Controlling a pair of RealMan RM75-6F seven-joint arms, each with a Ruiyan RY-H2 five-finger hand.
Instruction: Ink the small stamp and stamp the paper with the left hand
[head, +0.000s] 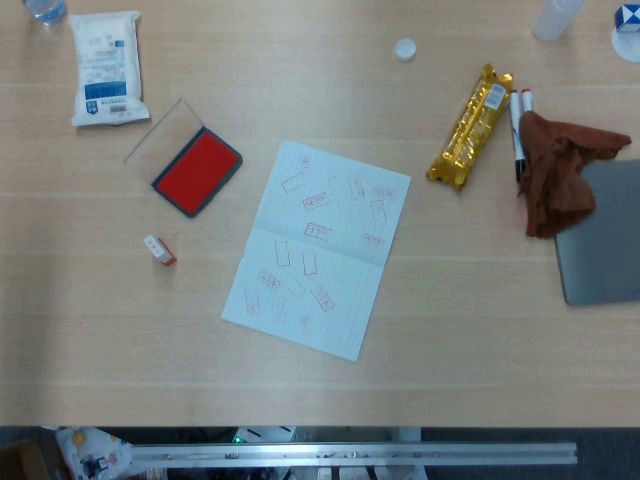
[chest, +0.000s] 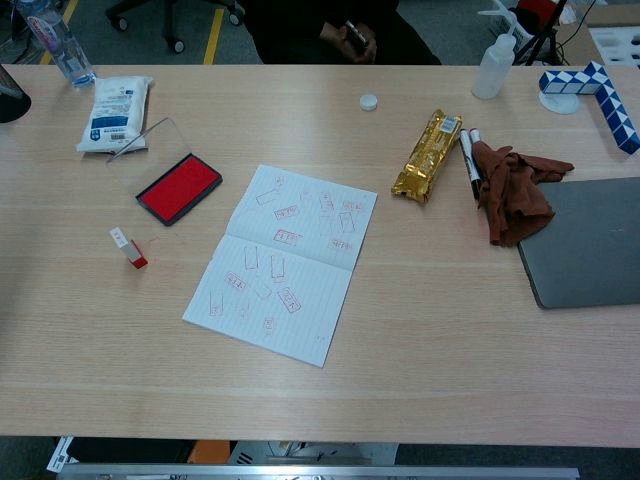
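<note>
The small stamp (head: 159, 250) (chest: 128, 248), white with a red end, lies on its side on the table left of the paper. The red ink pad (head: 197, 171) (chest: 179, 187) sits open above it, its clear lid (head: 165, 131) (chest: 140, 146) folded back. The lined paper (head: 318, 248) (chest: 283, 259) lies unfolded in the middle, covered with several red stamp marks. Neither hand shows in the head view or the chest view.
A white wipes pack (head: 104, 67) (chest: 115, 113) lies at the far left. A gold snack wrapper (head: 470, 127) (chest: 427, 155), two markers (head: 519, 130) (chest: 468, 160), a brown cloth (head: 560, 170) (chest: 512, 188) and a grey laptop (head: 605, 232) (chest: 588, 240) occupy the right. A bottle cap (head: 404, 48) (chest: 369, 101) lies near the back.
</note>
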